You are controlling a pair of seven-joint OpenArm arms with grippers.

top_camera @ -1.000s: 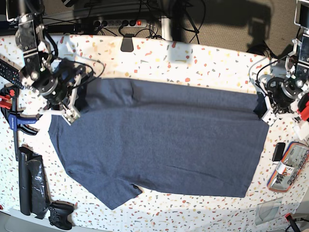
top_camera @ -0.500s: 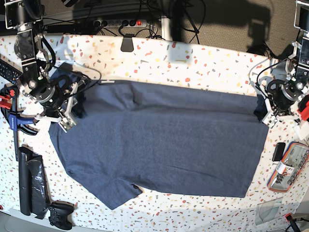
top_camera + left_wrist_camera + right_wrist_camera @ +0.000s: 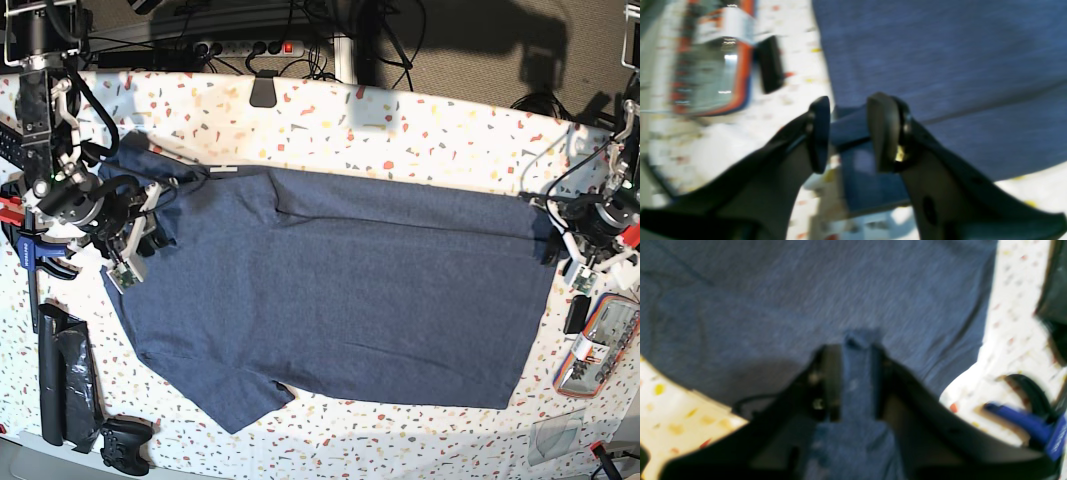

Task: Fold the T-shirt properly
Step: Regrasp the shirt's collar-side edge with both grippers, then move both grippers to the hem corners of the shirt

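The navy-blue T-shirt (image 3: pixel 340 290) lies spread flat across the speckled table, plain side up, with one sleeve at the front left. My right gripper (image 3: pixel 145 225) is at the shirt's upper left corner. In the right wrist view it (image 3: pixel 855 386) is closing on a pinch of the T-shirt (image 3: pixel 840 306). My left gripper (image 3: pixel 552 243) is at the shirt's upper right corner. In the left wrist view it (image 3: pixel 848 133) is closing on a folded edge of the T-shirt (image 3: pixel 940 50) just above the table. No lettering shows.
An orange-rimmed clear case (image 3: pixel 597 345) and a small black object (image 3: pixel 577 313) lie right of the shirt. A blue clamp (image 3: pixel 40 250), a black roll (image 3: pixel 65 375) and a game controller (image 3: pixel 127 445) are along the left edge. A black clip (image 3: pixel 263 92) sits at the back edge.
Both grippers have moved outward, away from each other, each now partly open. The shirt's upper corners have stayed about where they were.
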